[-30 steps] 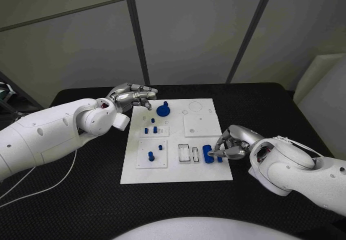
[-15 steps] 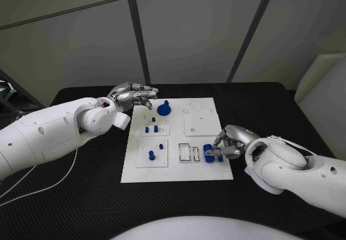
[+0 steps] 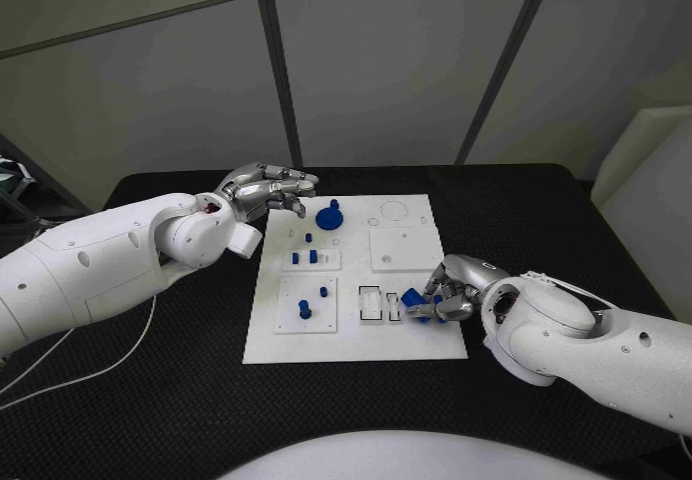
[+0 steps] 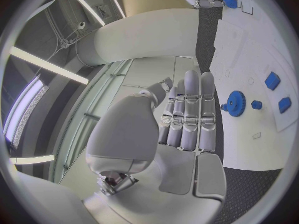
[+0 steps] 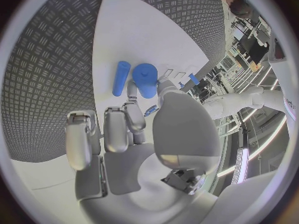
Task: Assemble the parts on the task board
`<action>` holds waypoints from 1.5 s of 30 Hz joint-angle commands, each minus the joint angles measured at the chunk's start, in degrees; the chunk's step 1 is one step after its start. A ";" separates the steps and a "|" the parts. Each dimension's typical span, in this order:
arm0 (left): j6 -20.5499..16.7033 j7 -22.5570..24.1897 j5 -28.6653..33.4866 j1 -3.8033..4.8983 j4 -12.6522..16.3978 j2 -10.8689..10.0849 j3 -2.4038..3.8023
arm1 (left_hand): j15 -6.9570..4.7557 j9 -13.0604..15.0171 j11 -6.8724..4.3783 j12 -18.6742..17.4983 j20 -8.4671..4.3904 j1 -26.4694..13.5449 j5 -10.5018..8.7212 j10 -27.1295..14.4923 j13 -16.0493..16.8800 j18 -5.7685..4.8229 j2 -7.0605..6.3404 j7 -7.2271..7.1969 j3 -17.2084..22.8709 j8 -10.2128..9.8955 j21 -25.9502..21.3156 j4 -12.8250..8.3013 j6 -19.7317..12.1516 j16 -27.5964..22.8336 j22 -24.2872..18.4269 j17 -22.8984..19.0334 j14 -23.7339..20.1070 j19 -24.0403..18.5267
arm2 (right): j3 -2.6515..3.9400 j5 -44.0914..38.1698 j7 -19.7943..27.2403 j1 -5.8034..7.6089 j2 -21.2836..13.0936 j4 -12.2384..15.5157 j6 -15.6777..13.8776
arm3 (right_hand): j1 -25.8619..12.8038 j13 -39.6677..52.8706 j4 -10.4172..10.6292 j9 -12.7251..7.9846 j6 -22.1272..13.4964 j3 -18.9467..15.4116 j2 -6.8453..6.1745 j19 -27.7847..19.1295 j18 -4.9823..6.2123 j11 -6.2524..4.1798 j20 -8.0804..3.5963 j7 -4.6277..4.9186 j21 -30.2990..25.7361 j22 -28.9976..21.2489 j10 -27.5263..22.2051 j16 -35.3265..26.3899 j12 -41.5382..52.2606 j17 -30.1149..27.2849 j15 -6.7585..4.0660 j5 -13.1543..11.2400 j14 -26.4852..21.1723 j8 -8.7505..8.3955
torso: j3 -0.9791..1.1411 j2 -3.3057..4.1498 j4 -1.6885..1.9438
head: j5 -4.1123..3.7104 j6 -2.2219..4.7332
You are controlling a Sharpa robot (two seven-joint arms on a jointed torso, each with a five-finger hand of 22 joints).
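Head view: board point(image 3: 411, 340) mid-table; right hand point(image 3: 444, 292) at board's right edge, fingers pinching blue cylinder point(image 3: 413, 296) beside white slots point(image 3: 381, 304); left hand point(image 3: 268, 190) over board's far left corner, fingers nearly straight, nothing seen in them; gear point(image 3: 329, 216) just beside it; pegs point(image 3: 302, 258) on small plates.
Left wrist: fingers point(image 4: 190, 109) straight, pressed side by side, holding nothing, above board; gear near fingertips.
Right wrist: thumb and finger on cylinder, blue rod point(image 5: 121, 77) lying just beside.
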 commanded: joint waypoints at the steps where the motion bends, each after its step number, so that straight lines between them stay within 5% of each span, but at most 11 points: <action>1: 0.54 0.22 0.28 0.07 0.15 -0.04 0.04 | 0.29 0.08 0.07 -0.03 0.14 0.01 0.04 -0.42 0.06 0.57 0.46 0.00 -0.16 -0.38 -0.25 -0.31 -0.36 -0.33 -0.07 -0.07 0.09 0.30 | -0.12 -1.23 -1.68 -0.31 0.42 -0.34 2.78 | -0.41 0.03 -0.01 0.01 -0.55 -0.46 -0.03 5.99 -0.83 -0.02 -0.49 -0.04 0.33 15.00 -0.36 0.21 0.07 0.13 -0.40 -0.01 1.86 0.35 | 0.00 -0.01 -0.07 | 0.09 0.00; 13: 0.59 0.18 0.28 0.07 0.16 -0.08 0.04 | 0.29 0.09 0.07 -0.03 0.14 0.01 0.04 -0.42 0.06 0.57 0.46 0.00 -0.16 -0.38 -0.26 -0.30 -0.36 -0.33 -0.07 -0.07 0.09 0.30 | -0.13 -1.48 -2.14 -0.58 1.08 -0.67 0.71 | -0.38 0.35 0.00 1.20 -0.54 -0.14 0.32 6.04 -0.86 -0.07 -0.48 -0.12 0.41 15.08 -0.29 0.39 0.20 0.50 -0.41 0.02 1.92 0.62 | -0.01 0.01 -0.04 | 0.03 0.02; 16: 0.60 0.21 0.28 0.07 0.17 -0.07 0.04 | 0.30 0.10 0.09 -0.05 0.15 -0.07 0.04 -0.46 0.06 0.57 0.45 0.01 -0.20 -0.40 -0.29 -0.28 -0.39 -0.36 -0.09 -0.07 0.09 0.30 | -0.12 -1.58 -1.73 -0.62 1.00 -0.31 -1.26 | -0.06 0.74 -0.05 2.20 -0.28 0.36 0.77 6.04 -0.86 -0.18 -0.51 -0.26 0.41 15.08 -0.11 0.59 0.43 0.88 -0.48 0.07 2.00 0.95 | 0.01 -0.02 -0.04 | 0.07 0.08; 20: 0.59 0.25 0.28 0.07 0.16 -0.10 0.04 | 0.30 0.10 0.09 -0.05 0.15 -0.07 0.04 -0.46 0.06 0.57 0.45 0.01 -0.20 -0.40 -0.29 -0.28 -0.39 -0.36 -0.09 -0.07 0.09 0.30 | -0.11 -1.62 -0.61 -0.64 0.43 0.93 -4.96 | 0.49 1.46 -0.04 4.27 -0.19 1.26 1.39 6.04 -0.86 -0.35 -0.62 -0.44 0.41 15.08 0.27 0.97 0.81 1.59 -0.60 4.28 2.14 1.28 | 0.06 -0.04 -0.11 | 0.20 0.19; 30: 0.62 0.28 0.28 0.06 0.13 0.03 0.04 | 0.30 0.10 0.09 -0.05 0.15 -0.07 0.04 -0.46 0.06 0.57 0.45 0.01 -0.20 -0.40 -0.29 -0.28 -0.39 -0.36 -0.09 -0.07 0.09 0.30 | 0.00 -0.26 1.21 -0.60 -0.54 5.04 -11.46 | -0.44 1.06 0.09 6.27 0.30 1.39 1.60 6.04 -0.86 -0.57 -0.74 -0.73 0.41 15.08 0.11 0.82 0.19 1.33 -0.76 5.09 2.03 1.65 | -0.05 -0.01 0.08 | 0.14 0.48; 37: 0.62 0.29 0.28 0.06 0.20 0.10 0.05 | 0.30 0.10 0.09 -0.05 0.15 -0.07 0.04 -0.46 0.06 0.57 0.45 0.01 -0.20 -0.40 -0.29 -0.28 -0.39 -0.36 -0.09 -0.07 0.09 0.30 | 0.05 1.11 1.60 -0.58 1.40 4.67 -11.26 | -1.40 1.11 0.16 7.21 0.31 1.42 1.75 6.04 -0.86 -0.67 -0.82 -0.85 0.41 15.08 0.16 0.82 0.06 1.38 -0.85 5.13 2.02 1.64 | -0.07 0.03 0.05 | 0.44 0.52; 45: 0.62 0.28 0.28 0.07 0.25 0.19 0.05 | 0.30 0.10 0.09 -0.05 0.15 -0.07 0.04 -0.46 0.06 0.57 0.45 0.01 -0.20 -0.40 -0.29 -0.28 -0.39 -0.36 -0.09 -0.07 0.09 0.30 | 0.08 2.11 0.64 -0.56 4.42 2.59 -6.77 | -5.15 1.02 0.28 9.57 0.92 1.35 1.83 6.04 -0.86 -0.94 -1.00 -1.21 0.41 15.08 0.13 0.64 -0.43 1.12 -1.06 4.67 1.96 1.77 | -0.05 0.08 0.02 | 0.80 0.34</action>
